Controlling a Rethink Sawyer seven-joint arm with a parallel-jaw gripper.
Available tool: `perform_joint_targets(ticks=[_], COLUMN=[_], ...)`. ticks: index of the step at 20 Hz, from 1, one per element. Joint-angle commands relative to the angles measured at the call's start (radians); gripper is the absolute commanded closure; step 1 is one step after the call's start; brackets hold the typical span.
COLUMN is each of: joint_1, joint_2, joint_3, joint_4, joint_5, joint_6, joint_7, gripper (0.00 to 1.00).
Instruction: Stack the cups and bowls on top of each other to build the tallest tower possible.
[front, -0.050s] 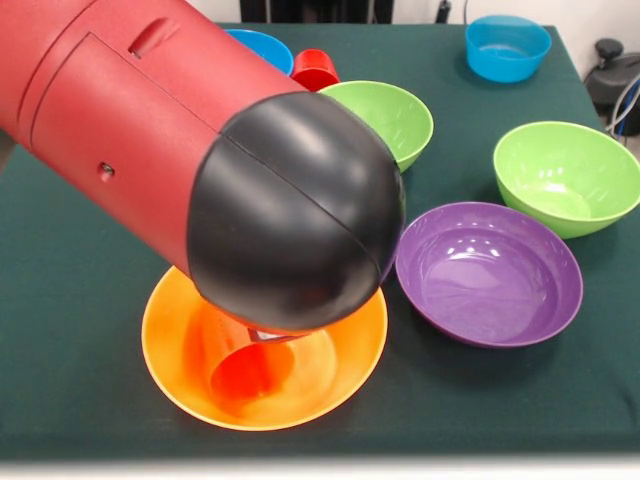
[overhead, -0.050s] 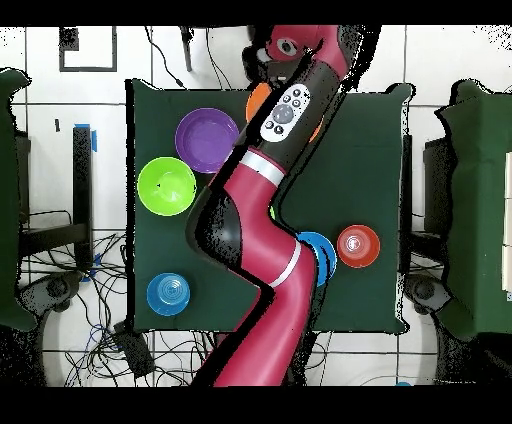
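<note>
The red and black robot arm (front, -0.050s: 200, 150) reached low over the table covered in dark green cloth (front, -0.050s: 80, 330), and its rounded black joint hid the gripper in both views, so whether the gripper was apart, together or clamped on anything could not be told. In the front view, beneath that joint, the big glossy orange plastic bowl (front, -0.050s: 170, 370) sat close to the near edge of the table, with an orange-red tapered plastic cup (front, -0.050s: 245, 375) in it, tilted so that its round end faced the camera; the cup's top was covered by the arm. Just beside this bowl, towards the right edge, lay the wide purple plastic bowl (front, -0.050s: 490, 272), open side up. Beyond it stood a lime green plastic bowl (front, -0.050s: 568, 175) near the right edge, and a second lime green bowl (front, -0.050s: 395, 115) partly behind the arm. A blue plastic bowl (front, -0.050s: 507, 47) sat near the far right corner. Another blue bowl (front, -0.050s: 262, 47) and a small red plastic cup (front, -0.050s: 316, 68) showed just past the arm along the far edge, close together. In the overhead view a small red round bowl (overhead, -0.050s: 358, 245) rested beside a blue bowl that the arm partly covered.
</note>
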Motion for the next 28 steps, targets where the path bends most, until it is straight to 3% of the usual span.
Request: perform_joint_targets(ticks=[1,15,28], joint_1=[-0.009,-0.010,-0.017], joint_2=[0.034,0.044,0.052], joint_3=[-0.144,-0.147,-0.146], joint_4=[-0.058,-0.052,-0.066], joint_5=[-0.002,-0.024,0.051], joint_6=[0.103,0.110,0.055], joint_7=[-0.066,-0.088,-0.031], gripper=[0.00,0.00,0.00])
